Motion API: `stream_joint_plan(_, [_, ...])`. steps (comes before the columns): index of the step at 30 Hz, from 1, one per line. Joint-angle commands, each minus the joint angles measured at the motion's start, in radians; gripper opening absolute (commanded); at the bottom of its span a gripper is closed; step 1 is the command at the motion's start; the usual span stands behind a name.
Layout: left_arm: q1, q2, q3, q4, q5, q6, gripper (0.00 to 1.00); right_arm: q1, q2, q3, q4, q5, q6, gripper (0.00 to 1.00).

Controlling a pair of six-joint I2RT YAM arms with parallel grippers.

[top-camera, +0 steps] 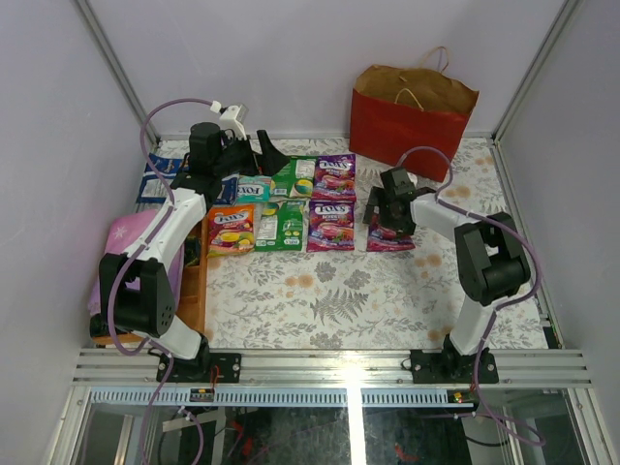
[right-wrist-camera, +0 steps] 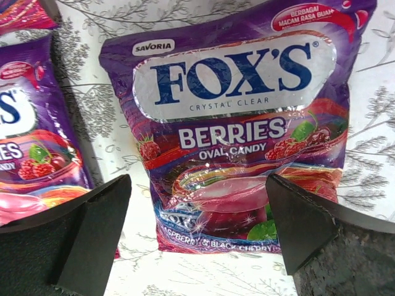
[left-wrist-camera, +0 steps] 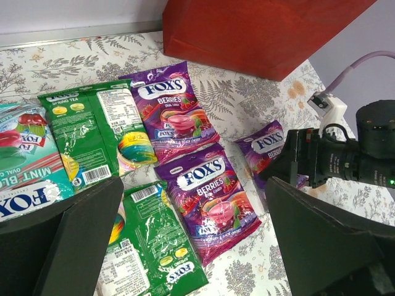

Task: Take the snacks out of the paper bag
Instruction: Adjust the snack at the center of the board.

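Top external view shows the red paper bag standing upright at the back, mouth open. The Fox's packets lie flat in rows on the floral tablecloth in front of it. The right gripper hovers with its jaws spread wide above a purple Berries packet, holding nothing. The left gripper gapes just as wide, empty, over the packets.

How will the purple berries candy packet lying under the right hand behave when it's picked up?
The packet will probably flop and sag, since its thin film is wrinkled. Its glossy surface shows glare, so it may slip in a grip. It lies flat on the tablecloth, so it should slide rather than roll or tip.
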Motion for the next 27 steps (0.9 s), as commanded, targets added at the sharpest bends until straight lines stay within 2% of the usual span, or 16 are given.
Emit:
stream_joint_plan(1, [0.012,-0.033,0.0,-0.002,-0.014,0.028,1.0,0.048,0.073,0.061,-0.035,-0.029,0.093,0.97])
stream_joint_plan(11, [0.016,-0.029,-0.001,-0.002,-0.012,0.027,1.0,0.086,0.067,0.136,-0.072,-0.057,0.038,0.99])
stream_joint_plan(18, [0.015,-0.032,0.003,-0.004,-0.007,0.025,1.0,0.086,-0.134,0.278,-0.108,0.028,-0.051,0.99])
stream_joint_plan(22, [0.016,-0.035,0.002,-0.004,-0.004,0.024,0.99,0.086,-0.25,0.36,-0.037,0.128,-0.175,0.99])
stream_joint_plan(27, [0.016,-0.045,0.0,-0.005,-0.005,0.028,1.0,0.084,-0.253,0.448,0.064,0.29,-0.412,0.96])
